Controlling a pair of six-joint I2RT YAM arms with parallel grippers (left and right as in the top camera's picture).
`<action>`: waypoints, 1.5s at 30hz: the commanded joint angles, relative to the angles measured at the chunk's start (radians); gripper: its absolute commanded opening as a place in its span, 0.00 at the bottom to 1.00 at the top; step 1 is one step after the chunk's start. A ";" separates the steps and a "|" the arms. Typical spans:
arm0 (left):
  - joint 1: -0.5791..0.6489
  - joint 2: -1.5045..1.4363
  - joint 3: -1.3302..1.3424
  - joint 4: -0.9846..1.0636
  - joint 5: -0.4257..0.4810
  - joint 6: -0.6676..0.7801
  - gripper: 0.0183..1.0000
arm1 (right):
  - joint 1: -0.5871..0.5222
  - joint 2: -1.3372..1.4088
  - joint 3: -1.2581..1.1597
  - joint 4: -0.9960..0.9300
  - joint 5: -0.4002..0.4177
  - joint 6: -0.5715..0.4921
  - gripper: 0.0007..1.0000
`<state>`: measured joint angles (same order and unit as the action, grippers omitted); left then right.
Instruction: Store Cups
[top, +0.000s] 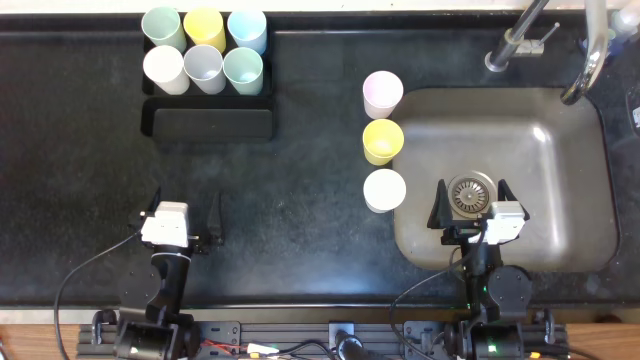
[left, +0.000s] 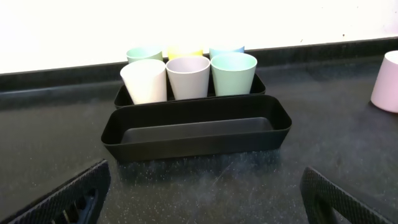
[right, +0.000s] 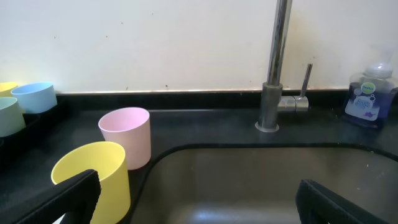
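Beside the sink (top: 560, 130), we find the white cup (top: 384, 190) upright just left of our spread right end effector (top: 471, 200), which is nearer than the spread left end effector (top: 187, 210).

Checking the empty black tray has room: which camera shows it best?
The left wrist view: the tray sits close and whole, its bare floor visible. The top view shows the tray small, from above. The right wrist view faces the sink.
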<state>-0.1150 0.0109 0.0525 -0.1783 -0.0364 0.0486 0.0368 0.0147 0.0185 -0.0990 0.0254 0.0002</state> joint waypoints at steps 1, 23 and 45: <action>0.009 -0.008 0.000 -0.004 0.009 0.011 1.00 | -0.004 -0.011 -0.005 0.003 -0.007 0.004 1.00; -0.019 1.491 1.367 0.006 0.526 -0.090 1.00 | -0.004 -0.011 -0.005 0.003 -0.007 0.004 1.00; -0.483 2.447 2.612 -1.033 0.001 -0.691 1.00 | -0.004 -0.011 -0.005 0.003 -0.007 0.004 1.00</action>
<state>-0.6086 2.4134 2.6343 -1.1973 0.0170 -0.5472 0.0372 0.0120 0.0185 -0.1017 0.0231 0.0002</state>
